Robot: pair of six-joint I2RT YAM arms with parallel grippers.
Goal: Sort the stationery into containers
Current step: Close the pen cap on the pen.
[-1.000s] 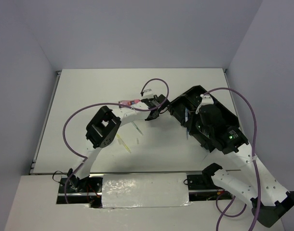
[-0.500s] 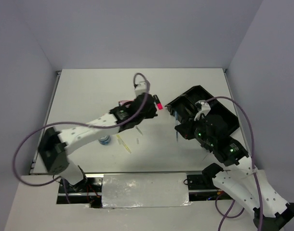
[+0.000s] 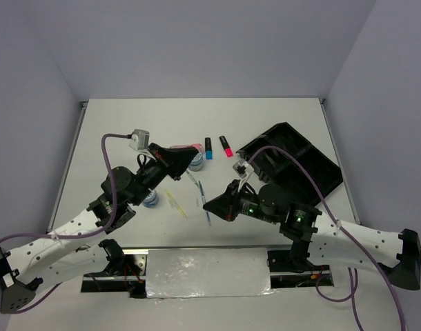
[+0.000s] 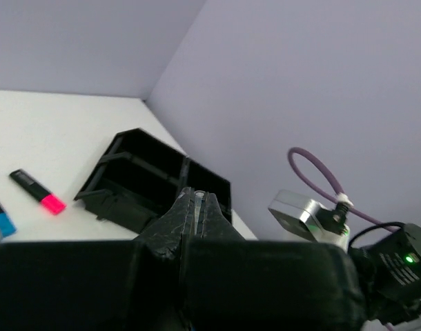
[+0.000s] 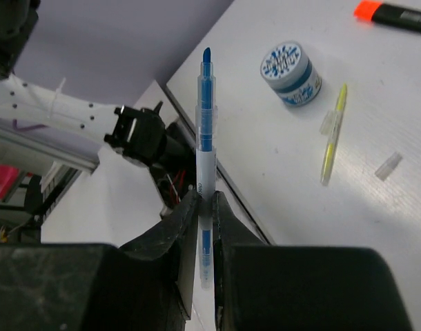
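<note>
The black organiser tray (image 3: pixel 293 160) sits at the back right and also shows in the left wrist view (image 4: pixel 152 183). My right gripper (image 3: pixel 212 205) is shut on a thin blue pen (image 5: pixel 206 124) and holds it above the table's near middle. My left gripper (image 3: pixel 188 163) is shut with nothing between its fingertips. A blue-ended marker (image 3: pixel 208 147) and a pink-ended marker (image 3: pixel 226 146) lie left of the tray. A pink tube (image 3: pixel 185 146) lies behind the left gripper. Blue-white discs lie at the left (image 3: pixel 150 199) and beside the left gripper (image 3: pixel 195 163).
A yellow pen (image 3: pixel 176 205) and a small clear cap (image 3: pixel 197 202) lie on the table between the arms; both show in the right wrist view, pen (image 5: pixel 333 134) and cap (image 5: pixel 388 166). Purple cables loop over both arms.
The right arm has swung away from the tray toward the near middle of the table. The right gripper now holds the blue pen there. The two markers are uncovered.
</note>
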